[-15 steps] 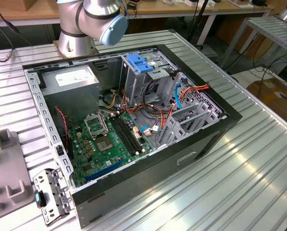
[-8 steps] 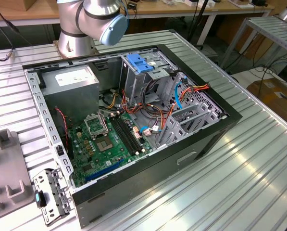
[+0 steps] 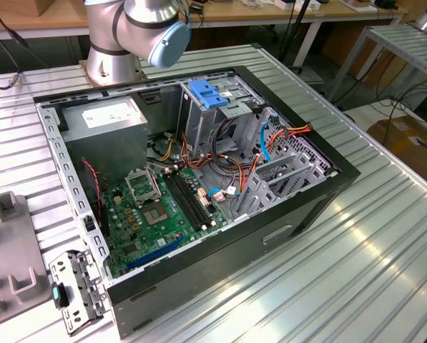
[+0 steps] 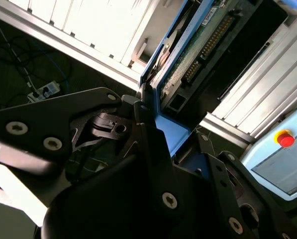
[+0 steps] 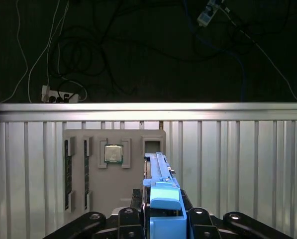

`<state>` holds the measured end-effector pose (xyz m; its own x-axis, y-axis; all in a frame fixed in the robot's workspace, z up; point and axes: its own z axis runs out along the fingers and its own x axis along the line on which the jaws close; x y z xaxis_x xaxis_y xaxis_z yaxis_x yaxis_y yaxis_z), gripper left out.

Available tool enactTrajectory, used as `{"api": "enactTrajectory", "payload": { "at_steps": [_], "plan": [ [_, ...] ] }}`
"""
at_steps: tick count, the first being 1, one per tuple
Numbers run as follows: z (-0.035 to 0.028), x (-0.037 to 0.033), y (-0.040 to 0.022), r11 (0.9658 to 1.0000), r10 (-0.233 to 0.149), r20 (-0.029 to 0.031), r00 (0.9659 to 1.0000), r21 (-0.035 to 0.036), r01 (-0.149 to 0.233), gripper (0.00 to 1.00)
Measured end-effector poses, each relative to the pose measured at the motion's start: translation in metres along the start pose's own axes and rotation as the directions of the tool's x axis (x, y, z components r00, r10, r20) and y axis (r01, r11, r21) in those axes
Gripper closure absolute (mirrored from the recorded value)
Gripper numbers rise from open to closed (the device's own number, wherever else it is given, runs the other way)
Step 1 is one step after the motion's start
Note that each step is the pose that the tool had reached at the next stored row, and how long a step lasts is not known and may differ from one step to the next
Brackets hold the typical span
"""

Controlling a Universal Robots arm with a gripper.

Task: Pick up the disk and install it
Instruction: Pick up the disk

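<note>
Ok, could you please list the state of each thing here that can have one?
end effector: shut on the disk.
disk: held, outside the computer case.
computer case: open, side panel off, lying on its side.
processor chip: seated in a pocket of the grey tray.

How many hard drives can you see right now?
1. The disk is clamped edge-on in the gripper in the first wrist view, the grey tray beyond it; the second wrist view shows its circuit-board side. The drive cage might hide others.
</note>
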<state>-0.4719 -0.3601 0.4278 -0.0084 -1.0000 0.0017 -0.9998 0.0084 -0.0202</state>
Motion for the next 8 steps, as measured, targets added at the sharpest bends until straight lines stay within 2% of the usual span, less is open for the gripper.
{"api": "enactTrajectory", "payload": {
  "at_steps": [8],
  "plan": [
    [-0.0058,0.0000,-0.0002,1.0000,0.000,0.0000,1.0000,-0.0001,0.000,0.63]
  ]
}}
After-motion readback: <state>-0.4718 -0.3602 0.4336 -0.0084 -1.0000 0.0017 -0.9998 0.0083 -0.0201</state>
